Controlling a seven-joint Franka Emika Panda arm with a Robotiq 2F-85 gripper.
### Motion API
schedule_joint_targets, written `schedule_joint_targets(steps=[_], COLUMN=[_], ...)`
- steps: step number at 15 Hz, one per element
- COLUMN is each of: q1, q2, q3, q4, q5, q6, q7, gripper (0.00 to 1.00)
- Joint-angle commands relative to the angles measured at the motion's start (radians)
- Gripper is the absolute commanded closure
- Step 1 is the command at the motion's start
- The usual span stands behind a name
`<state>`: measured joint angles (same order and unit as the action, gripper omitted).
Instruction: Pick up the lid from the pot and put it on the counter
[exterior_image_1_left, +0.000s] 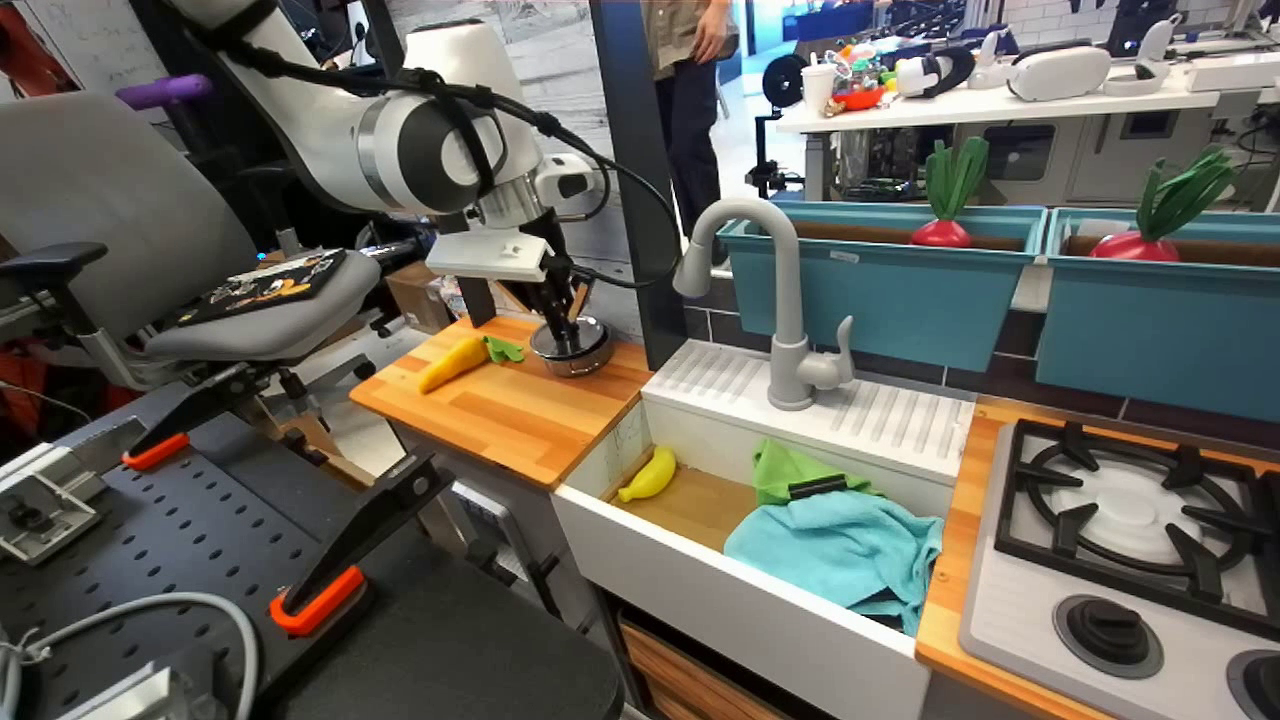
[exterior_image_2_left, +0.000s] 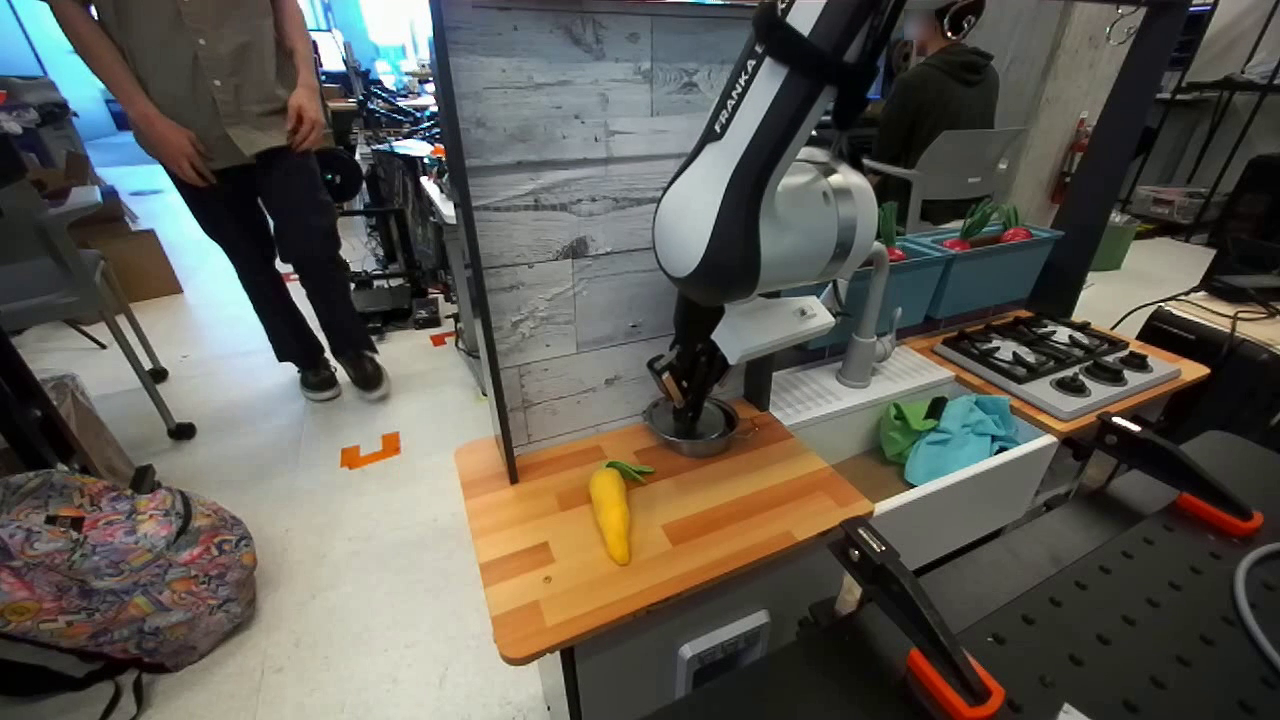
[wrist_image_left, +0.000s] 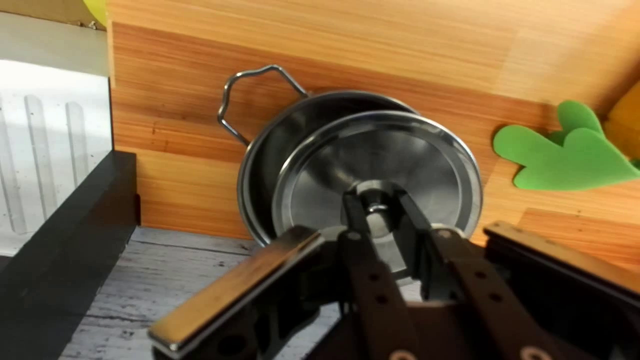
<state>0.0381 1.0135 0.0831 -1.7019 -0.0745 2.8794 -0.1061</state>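
The pot stands at the back of the wooden counter; both also show in an exterior view, the pot near the wall and the counter. In the wrist view, the silvery lid lies off-centre over the pot, shifted right, so a crescent of the pot's dark inside shows. My gripper points down with its fingers closed around the lid's silvery knob, which they partly hide. Whether the lid touches the pot's rim, I cannot tell.
A yellow carrot-like toy with green leaves lies beside the pot. A plank wall and a dark post stand close behind. The white sink with a banana and cloths adjoins the counter.
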Motion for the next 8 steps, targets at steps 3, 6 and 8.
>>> schedule_joint_targets(steps=[3, 6, 8], q1=[0.005, -0.002, 0.004], q2=[-0.116, -0.183, -0.207], q3=[-0.005, 0.005, 0.004], q4=[-0.140, -0.213, -0.244], q5=[-0.004, -0.004, -0.014], q6=[0.034, 0.049, 0.040], q7=[0.001, -0.007, -0.017], gripper=[0.95, 0.95, 0.95])
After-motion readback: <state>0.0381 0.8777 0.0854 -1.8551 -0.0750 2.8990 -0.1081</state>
